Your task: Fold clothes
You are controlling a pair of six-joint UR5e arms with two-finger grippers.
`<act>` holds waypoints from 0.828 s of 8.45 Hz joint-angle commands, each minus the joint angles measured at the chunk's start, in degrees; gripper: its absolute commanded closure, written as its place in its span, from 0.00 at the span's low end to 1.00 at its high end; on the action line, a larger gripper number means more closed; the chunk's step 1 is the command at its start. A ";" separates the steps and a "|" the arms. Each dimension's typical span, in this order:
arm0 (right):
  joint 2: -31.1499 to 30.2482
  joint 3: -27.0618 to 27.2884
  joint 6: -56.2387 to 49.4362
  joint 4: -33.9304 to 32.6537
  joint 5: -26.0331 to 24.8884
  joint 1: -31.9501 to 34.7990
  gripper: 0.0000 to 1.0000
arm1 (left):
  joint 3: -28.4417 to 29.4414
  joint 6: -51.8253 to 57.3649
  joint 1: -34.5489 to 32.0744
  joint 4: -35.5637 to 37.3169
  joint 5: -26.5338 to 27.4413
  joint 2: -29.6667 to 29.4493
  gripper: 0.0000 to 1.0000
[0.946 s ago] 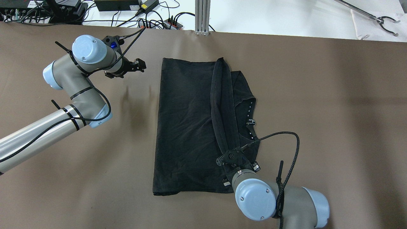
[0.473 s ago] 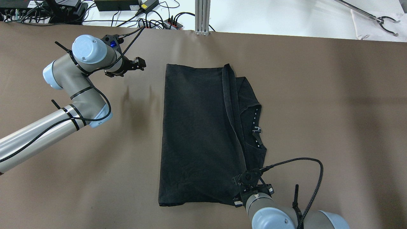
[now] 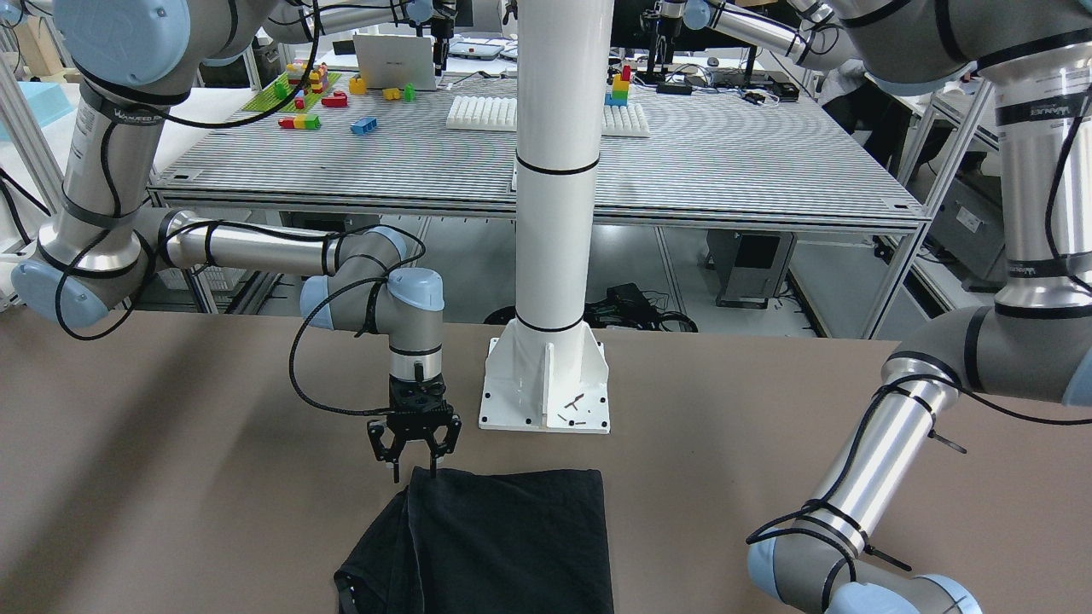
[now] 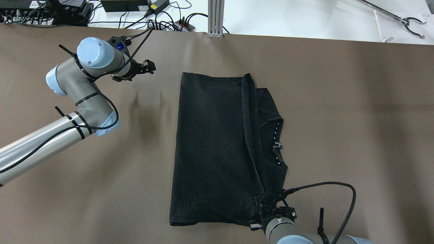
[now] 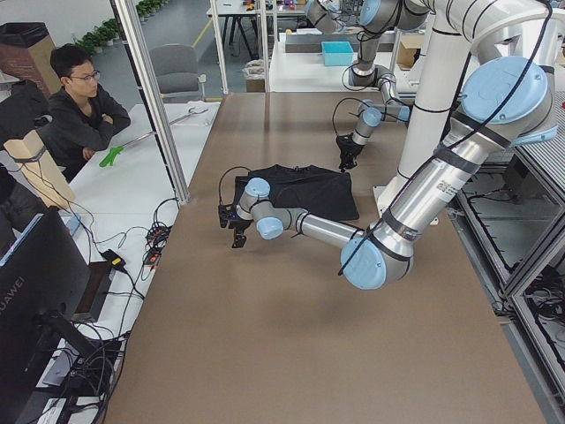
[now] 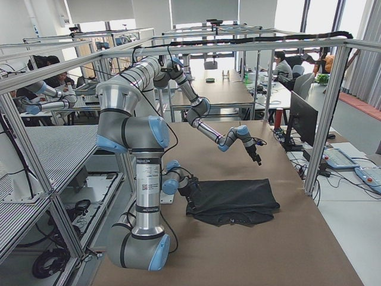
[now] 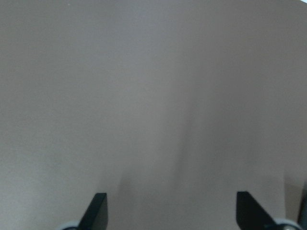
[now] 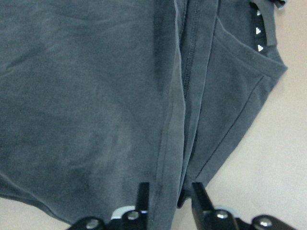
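The clothes (image 4: 210,142) are one black garment lying folded on the brown table, with a hemmed flap laid over its right part and the neckline showing beside it. My right gripper (image 4: 262,200) stands at the garment's near right corner, opening at the hem. In the right wrist view the hem (image 8: 180,143) runs between the narrow-set fingers (image 8: 142,191). From the front, the right gripper (image 3: 415,472) points straight down at the edge of the clothes (image 3: 512,537). My left gripper (image 4: 151,67) hovers open over bare table left of the garment, holding nothing (image 7: 170,211).
The white pole's base plate (image 3: 546,392) stands just behind the garment's near edge. Cables and power strips (image 4: 162,23) lie beyond the table's far edge, and a grabber tool (image 4: 407,22) at the far right. A person (image 5: 79,106) sits past the far side.
My right gripper has drawn back toward the robot with the hem, flattening the flap and dragging the whole garment slightly right and nearer. The left arm has stayed put.
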 commanded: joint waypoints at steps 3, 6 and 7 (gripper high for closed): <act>8.61 -10.15 -10.33 0.31 2.44 12.00 0.05 | -0.90 0.02 0.10 0.00 -0.17 0.00 0.06; 12.32 -15.18 -11.40 0.49 3.32 14.04 0.05 | -8.61 0.02 0.10 0.53 -2.27 4.37 0.06; 13.81 -16.85 -11.31 0.58 3.41 14.04 0.05 | -10.99 0.02 0.10 0.53 -2.37 6.31 0.06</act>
